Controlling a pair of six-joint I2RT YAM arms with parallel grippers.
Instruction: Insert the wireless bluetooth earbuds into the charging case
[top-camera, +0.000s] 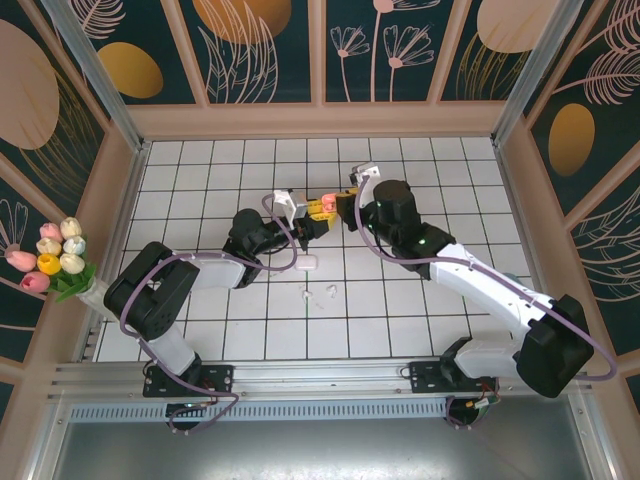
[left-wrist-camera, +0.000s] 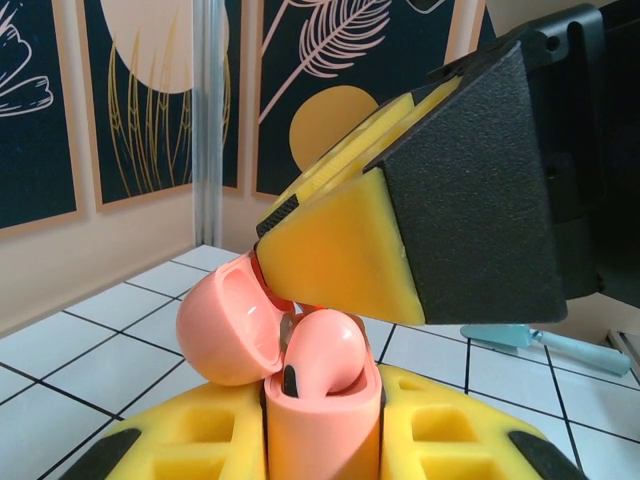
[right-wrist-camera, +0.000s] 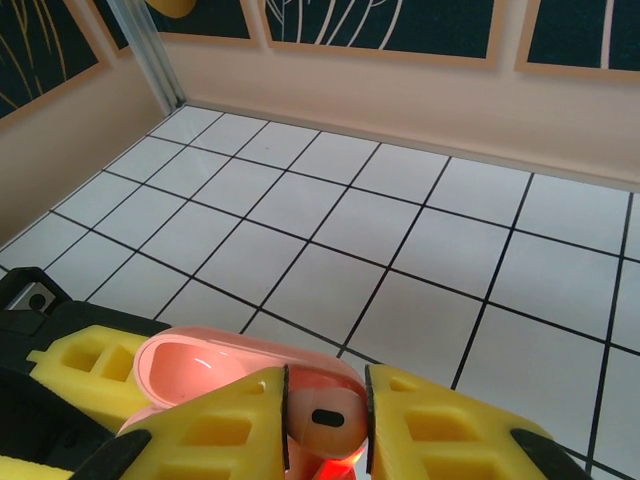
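Found the left gripper (top-camera: 308, 212) clamped tight on the body of a small salmon-pink plastic charging case (left-wrist-camera: 320, 425), lifted above the middle of the white tiled table (top-camera: 200, 170), with the rounded lid (left-wrist-camera: 225, 330) swung open.

Found the right gripper (right-wrist-camera: 325, 430) closed from above on one salmon-pink stemmed earbud (left-wrist-camera: 325, 345), yellow foam pads (right-wrist-camera: 440, 420) pressed to either side of it, the stem down in a well of the case and the head above the rim. Judged this insertion under way, not finished: needed seating fully, then letting go.

Could not tell whether a second pink earbud sat in the other well, hidden behind lid and pads.

Saw in the top view a small white rounded case (top-camera: 307, 262) lying on the table, just toward the near edge from the grippers; could not tell whether open or closed. Saw two tiny white earbuds (top-camera: 308, 295) loose on the tiles nearer that edge, close together, apart from the white case.

Counted both white earbuds as left to do, along with shutting the pink lid.
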